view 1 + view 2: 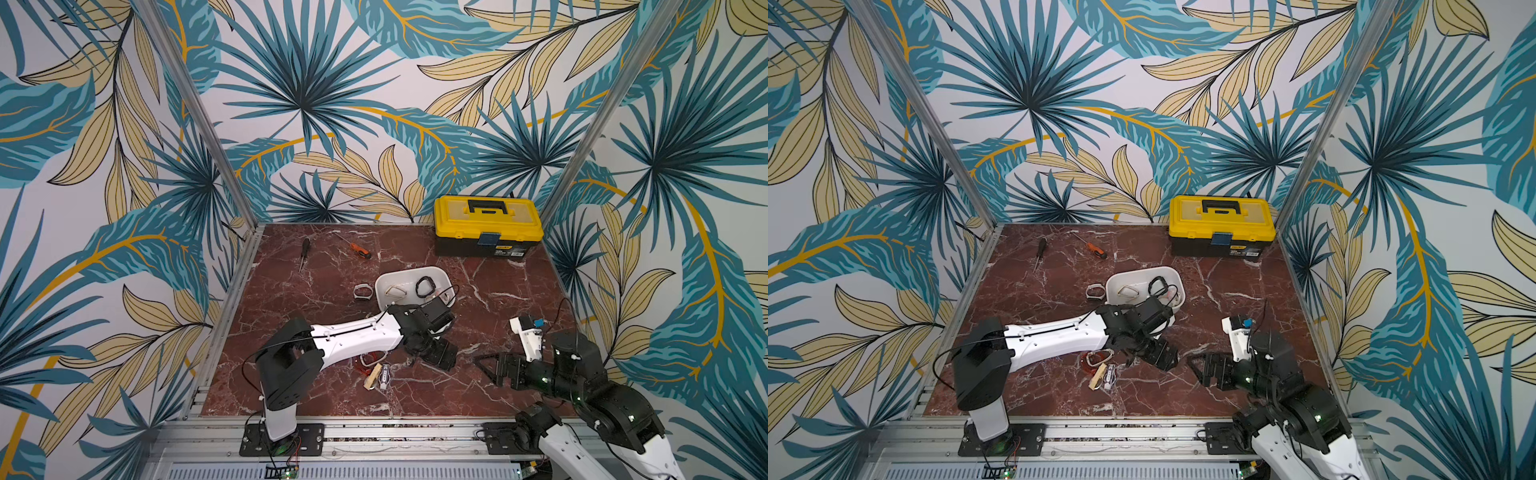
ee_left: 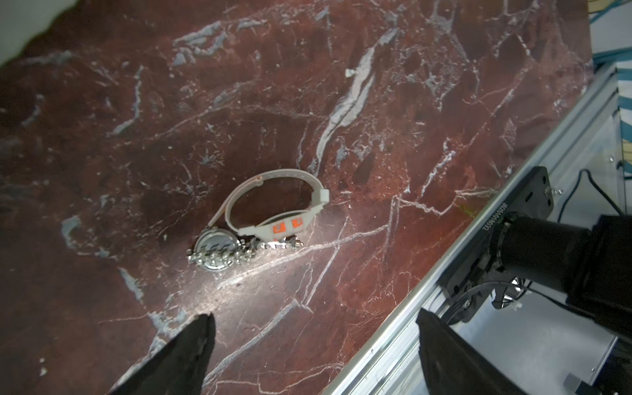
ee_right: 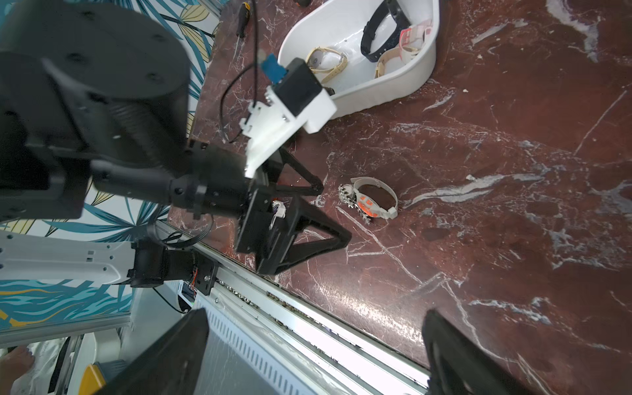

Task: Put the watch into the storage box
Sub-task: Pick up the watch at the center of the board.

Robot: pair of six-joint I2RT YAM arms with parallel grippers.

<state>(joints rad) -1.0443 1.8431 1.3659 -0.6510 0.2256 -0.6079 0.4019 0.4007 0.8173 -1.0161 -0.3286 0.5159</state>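
Likely to drag silver beaded watch [image 2: 215, 248] along w/ white-strap watch [image 2: 277, 228], touching on bench [image 2: 410, 102]; may drop either short of storage box [image 3: 393, 87]; left fingers [image 2: 184, 352] & right fingers [image 3: 178, 352] spread apart, empty.

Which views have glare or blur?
Left wrist: glare patch on the table beside the watch, watch sharp. Right wrist: rail blown out white, left arm close up and soft. Both top views: even light, sharp, no glare.
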